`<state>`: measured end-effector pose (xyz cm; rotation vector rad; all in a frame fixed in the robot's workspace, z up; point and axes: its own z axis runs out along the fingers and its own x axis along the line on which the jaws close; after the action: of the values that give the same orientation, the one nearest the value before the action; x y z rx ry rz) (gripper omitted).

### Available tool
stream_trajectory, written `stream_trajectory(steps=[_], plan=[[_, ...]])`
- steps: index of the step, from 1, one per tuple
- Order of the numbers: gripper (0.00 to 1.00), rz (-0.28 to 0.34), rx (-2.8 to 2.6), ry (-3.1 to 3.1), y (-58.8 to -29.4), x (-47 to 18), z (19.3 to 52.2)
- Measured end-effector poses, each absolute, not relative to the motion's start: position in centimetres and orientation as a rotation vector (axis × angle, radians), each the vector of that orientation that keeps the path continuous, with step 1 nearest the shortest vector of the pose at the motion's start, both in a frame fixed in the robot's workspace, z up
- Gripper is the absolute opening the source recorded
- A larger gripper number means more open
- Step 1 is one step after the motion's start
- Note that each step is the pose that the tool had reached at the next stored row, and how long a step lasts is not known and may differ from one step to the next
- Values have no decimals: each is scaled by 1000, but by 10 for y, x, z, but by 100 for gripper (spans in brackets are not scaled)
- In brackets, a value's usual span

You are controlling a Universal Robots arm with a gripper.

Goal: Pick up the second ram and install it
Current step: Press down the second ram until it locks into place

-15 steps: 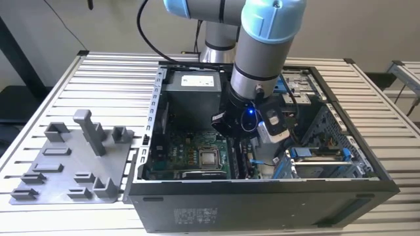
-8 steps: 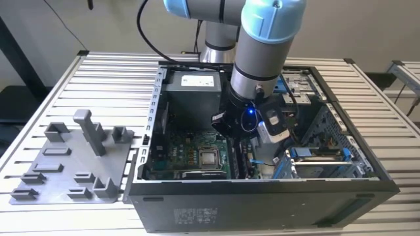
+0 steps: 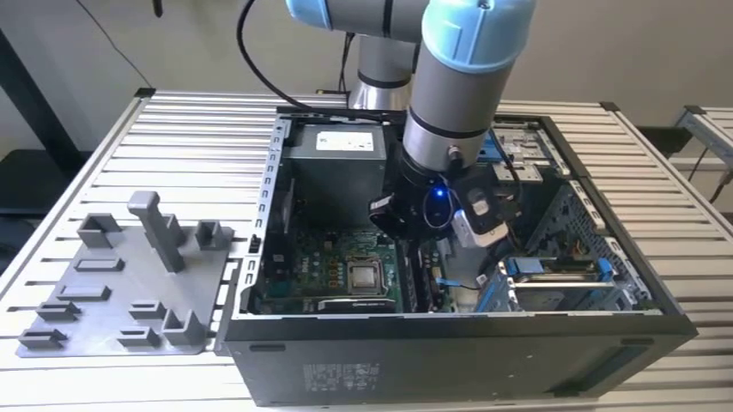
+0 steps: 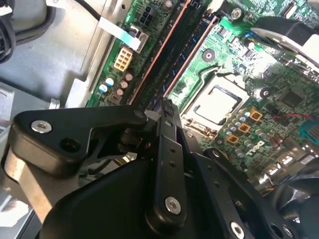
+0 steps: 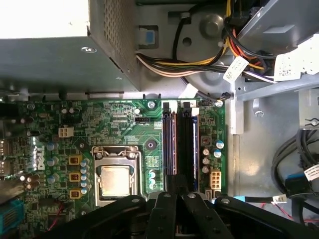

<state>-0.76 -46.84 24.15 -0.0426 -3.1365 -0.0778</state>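
Note:
My gripper (image 3: 421, 249) is down inside the open computer case (image 3: 275, 257), over the memory slots beside the processor socket (image 5: 115, 180). In both wrist views its black fingers (image 5: 164, 209) stand close together, shut at the near end of the second ram (image 5: 172, 144), a long dark stick that stands edge-up in a slot on the green motherboard (image 4: 259, 79). Its thin upper edge (image 4: 192, 52) runs away from the fingertips (image 4: 167, 149). A look-alike dark stick (image 5: 187, 139) stands in the neighbouring slot. My gripper's own body hides how deep the ram sits.
A grey holder tray (image 3: 115, 292) lies on the slatted table at the exterior view's left. Inside the case, the power supply (image 3: 343, 163) with its cable bundle (image 5: 199, 64) and the drive cage (image 3: 561, 283) stand close around the arm.

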Motion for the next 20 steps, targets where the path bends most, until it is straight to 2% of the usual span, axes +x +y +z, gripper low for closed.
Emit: stream_trajectory(steps=[20], plan=[[11,-75,523,-3101,-468,-8,242]])
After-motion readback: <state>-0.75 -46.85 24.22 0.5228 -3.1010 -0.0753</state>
